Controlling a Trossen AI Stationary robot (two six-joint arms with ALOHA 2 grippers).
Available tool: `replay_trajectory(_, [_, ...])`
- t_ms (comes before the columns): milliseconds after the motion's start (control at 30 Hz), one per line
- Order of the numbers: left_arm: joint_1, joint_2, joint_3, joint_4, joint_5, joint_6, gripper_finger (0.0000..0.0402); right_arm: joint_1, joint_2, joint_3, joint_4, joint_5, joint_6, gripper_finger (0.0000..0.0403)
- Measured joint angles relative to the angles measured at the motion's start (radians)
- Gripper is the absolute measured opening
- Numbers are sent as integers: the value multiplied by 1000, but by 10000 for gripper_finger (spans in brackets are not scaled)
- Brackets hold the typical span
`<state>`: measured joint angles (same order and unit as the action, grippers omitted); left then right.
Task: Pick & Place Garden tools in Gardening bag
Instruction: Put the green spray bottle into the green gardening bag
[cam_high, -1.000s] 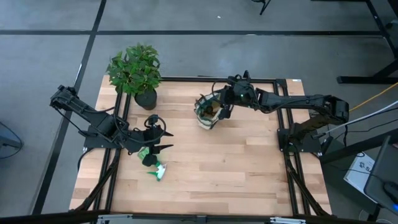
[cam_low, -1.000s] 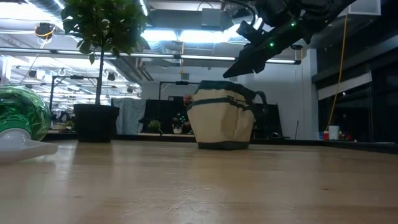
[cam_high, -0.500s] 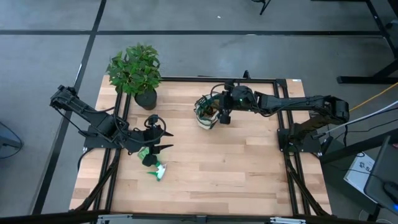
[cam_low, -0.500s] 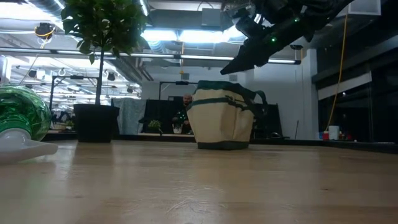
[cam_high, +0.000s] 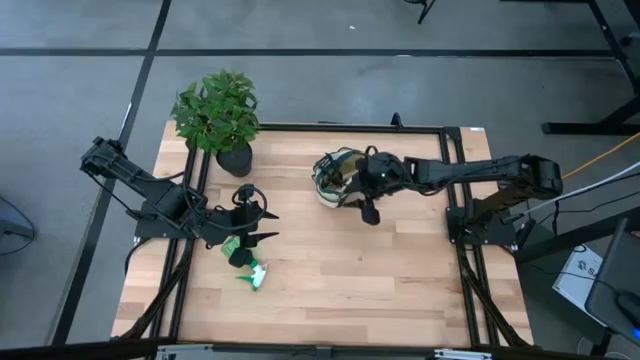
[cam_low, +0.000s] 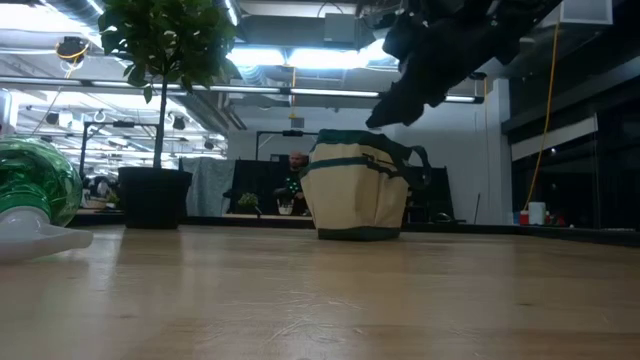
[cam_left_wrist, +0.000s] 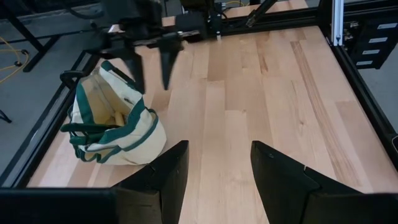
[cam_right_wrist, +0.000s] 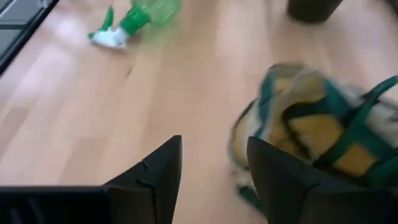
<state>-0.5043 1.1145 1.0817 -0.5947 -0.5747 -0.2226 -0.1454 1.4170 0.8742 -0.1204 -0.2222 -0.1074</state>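
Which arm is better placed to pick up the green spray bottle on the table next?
Left. The left gripper hangs open close beside the green spray bottle. The right gripper is open too, but sits across the table by the gardening bag.

Looks like a robotics lab or workshop: wooden table (cam_high: 330, 260) in a black metal frame (cam_high: 300, 128), grey concrete floor (cam_high: 300, 80), exposed ceiling ducts (cam_low: 300, 75) and strip lights (cam_low: 270, 58) behind.
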Motion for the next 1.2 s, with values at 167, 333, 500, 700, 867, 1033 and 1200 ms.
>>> replay_trajectory(167, [0,0,0,0,0,0,169,45,0,0,-79,0,89,185])
replay_trajectory(333, [0,0,0,0,0,0,169,73,0,0,-159,0,153,185])
replay_trajectory(500, [0,0,0,0,0,0,169,82,-1,0,-176,1,156,185])
replay_trajectory(700, [0,0,0,0,0,0,169,98,1,-1,-251,1,228,186])
replay_trajectory(867, [0,0,0,0,0,0,169,155,-35,-46,-236,1,138,186])
replay_trajectory(1033, [0,0,0,0,0,-2,169,212,-123,-141,-170,2,118,186])
replay_trajectory(1200, [0,0,0,33,0,-65,169,262,-270,-308,-35,1,118,186])
